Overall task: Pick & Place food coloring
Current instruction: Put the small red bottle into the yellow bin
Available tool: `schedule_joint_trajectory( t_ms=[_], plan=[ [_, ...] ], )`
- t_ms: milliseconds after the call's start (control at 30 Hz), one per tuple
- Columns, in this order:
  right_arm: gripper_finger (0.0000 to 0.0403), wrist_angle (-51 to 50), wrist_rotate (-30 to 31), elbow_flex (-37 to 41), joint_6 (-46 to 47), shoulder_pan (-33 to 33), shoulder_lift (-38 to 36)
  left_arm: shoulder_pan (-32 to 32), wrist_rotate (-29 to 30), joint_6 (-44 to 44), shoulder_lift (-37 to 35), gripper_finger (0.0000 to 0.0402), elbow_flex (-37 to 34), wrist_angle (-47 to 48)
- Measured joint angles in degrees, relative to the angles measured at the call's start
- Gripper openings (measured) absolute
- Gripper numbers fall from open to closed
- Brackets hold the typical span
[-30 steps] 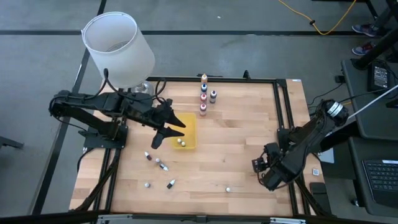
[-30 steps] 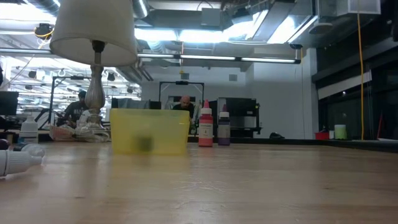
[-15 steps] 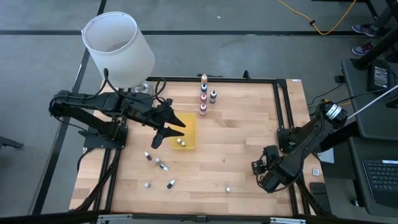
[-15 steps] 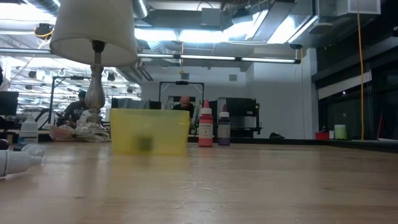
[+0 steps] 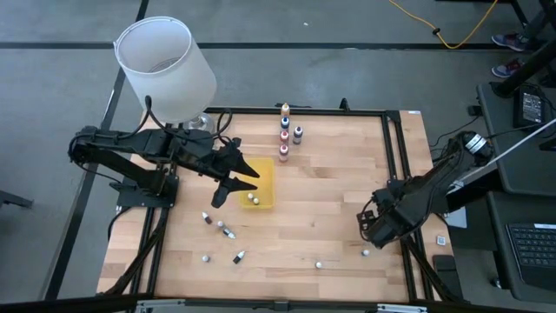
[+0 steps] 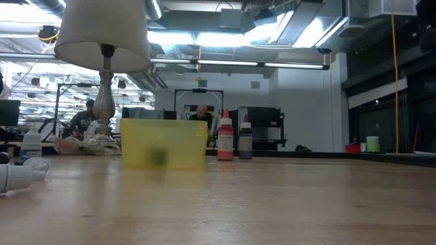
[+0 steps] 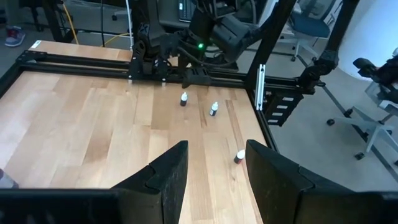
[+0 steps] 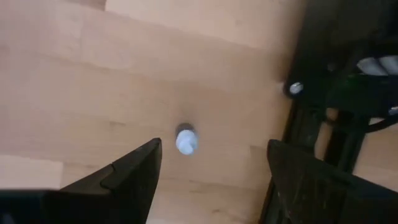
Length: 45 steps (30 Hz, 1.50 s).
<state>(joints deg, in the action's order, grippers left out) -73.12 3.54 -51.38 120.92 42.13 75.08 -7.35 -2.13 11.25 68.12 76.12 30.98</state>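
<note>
The right arm reaches in from the desk's right edge, folded low, its right hand (image 5: 372, 233) hanging above the boards near the front right corner. Its fingers (image 8: 134, 171) are spread apart and hold nothing; the right wrist view looks straight down between them at a white-capped bottle (image 8: 185, 139) standing alone on the wood, close to the black frame rail (image 8: 311, 118). From overhead that same bottle shows as a small white dot (image 5: 365, 253) just in front of the hand.

The left arm stretches from the desk's left edge toward the middle, bent at the elbow, with the left hand (image 5: 231, 187) poised over the left rim of the yellow tray (image 5: 265, 174). Its fingers (image 7: 165, 177) are open and empty as well.

The food coloring is scattered. Five bottles stand upright in a cluster (image 5: 285, 136) near the middle of the back edge, seen from the low view as a red one and a dark one (image 6: 225, 140) beside the tray (image 6: 163, 144). Two white caps lie inside the tray (image 5: 253, 199). More bottles lie toward the front left (image 5: 221, 227), with one (image 5: 239, 256) and another (image 5: 205, 257) nearer the front edge, and a single one (image 5: 319, 262) sits at the front, right of centre. A white lamp (image 5: 167, 68) rises at the back left corner.
</note>
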Motion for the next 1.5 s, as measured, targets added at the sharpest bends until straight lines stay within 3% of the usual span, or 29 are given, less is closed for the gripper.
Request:
schedule_joint_trajectory(
  t_ms=[267,600,800,1000,1167,1400,1500],
  plan=[
    [0.0291,8.3,-8.7,7.9,-5.2,-4.5,-6.9,0.0,0.0,0.0,0.0,0.0157,0.0,0.1],
    [0.0291,12.3,-11.5,8.9,-13.4,-12.0,-8.6,0.0,0.0,0.0,0.0,0.0157,0.0,0.1],
    [0.0291,15.0,-2.8,6.4,-5.1,-7.7,-8.6,0.0,0.1,0.0,0.0,0.0157,0.0,0.1],
    [0.0291,14.9,-1.9,6.3,8.2,-3.5,-8.2,0.0,0.0,0.0,0.0,0.0157,0.0,0.1],
    [0.0291,16.9,1.4,6.2,9.2,-1.5,-6.1,0.0,0.0,0.0,0.0,0.0157,0.0,0.2],
    [0.0291,21.2,-0.5,6.2,7.9,1.1,-3.3,0.0,-0.2,0.0,0.0,0.0157,0.0,0.6],
    [0.0291,25.2,1.9,6.1,7.9,3.1,-2.5,0.0,-0.5,0.0,0.0,0.0157,0.0,0.6]
  ],
)
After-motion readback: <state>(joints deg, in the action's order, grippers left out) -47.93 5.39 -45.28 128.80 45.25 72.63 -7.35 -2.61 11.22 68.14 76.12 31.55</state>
